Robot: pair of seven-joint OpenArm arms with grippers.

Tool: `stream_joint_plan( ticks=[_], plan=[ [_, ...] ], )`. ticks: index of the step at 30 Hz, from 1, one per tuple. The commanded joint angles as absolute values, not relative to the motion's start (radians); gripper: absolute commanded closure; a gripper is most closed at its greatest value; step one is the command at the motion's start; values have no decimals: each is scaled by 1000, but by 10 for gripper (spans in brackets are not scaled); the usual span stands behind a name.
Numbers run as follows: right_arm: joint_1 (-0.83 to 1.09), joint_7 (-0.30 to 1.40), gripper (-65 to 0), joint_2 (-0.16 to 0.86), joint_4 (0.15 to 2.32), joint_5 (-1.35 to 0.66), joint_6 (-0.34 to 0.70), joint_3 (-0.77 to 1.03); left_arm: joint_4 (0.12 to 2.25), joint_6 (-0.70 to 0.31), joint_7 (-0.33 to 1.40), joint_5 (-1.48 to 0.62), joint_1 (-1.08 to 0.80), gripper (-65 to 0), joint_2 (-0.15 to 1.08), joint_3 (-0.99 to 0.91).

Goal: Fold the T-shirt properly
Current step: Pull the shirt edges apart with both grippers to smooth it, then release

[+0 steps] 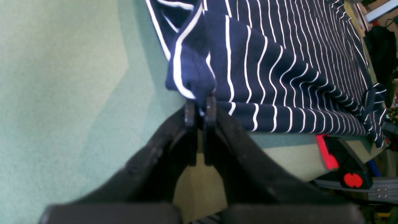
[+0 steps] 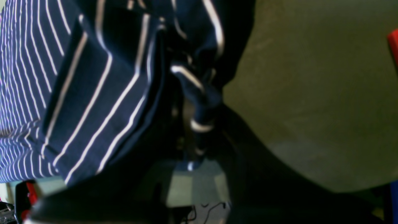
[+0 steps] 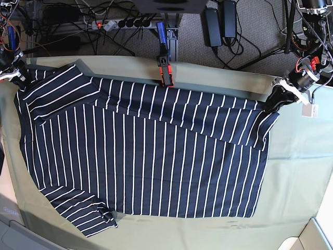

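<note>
My left gripper is clenched on a bunched corner of the large dark navy short-sleeved T-shirt with thin white stripes, its two black fingertips pressed nearly together with a fold of striped cloth pinched between them. My right gripper is likewise clamped on the T-shirt, a twisted rope of navy fabric running down between its dark fingers; that view is dim and blurred, so I cannot make out the pads themselves. In the base view the T-shirt lies spread across the pale green cloth-covered table, its far edge stretched between my two grippers along the table's back edge, one sleeve splayed out at the near corner and the other sleeve doubled over at the opposite far corner. A red and black clamp sits at the middle of the table's far edge, touching the shirt's upper hem. Beyond the table, black cables and a power strip lie on the grey floor. I can read no lettering, brand or label on the shirt or on the clamp.
</note>
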State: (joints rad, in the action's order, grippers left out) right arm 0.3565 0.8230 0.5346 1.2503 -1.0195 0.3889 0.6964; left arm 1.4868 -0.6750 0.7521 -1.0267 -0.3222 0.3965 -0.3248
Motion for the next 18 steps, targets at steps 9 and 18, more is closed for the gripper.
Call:
stream_joint_plan(
  ticks=[9, 18],
  plan=[
    [358, 753, 0, 562, 1261, -959, 453, 710, 1504, -698, 730, -1058, -319, -275, 416, -337],
    [354, 714, -447, 565, 1261, -919, 453, 714, 1504, -698, 730, -1058, -318, -333, 416, -389]
  ],
)
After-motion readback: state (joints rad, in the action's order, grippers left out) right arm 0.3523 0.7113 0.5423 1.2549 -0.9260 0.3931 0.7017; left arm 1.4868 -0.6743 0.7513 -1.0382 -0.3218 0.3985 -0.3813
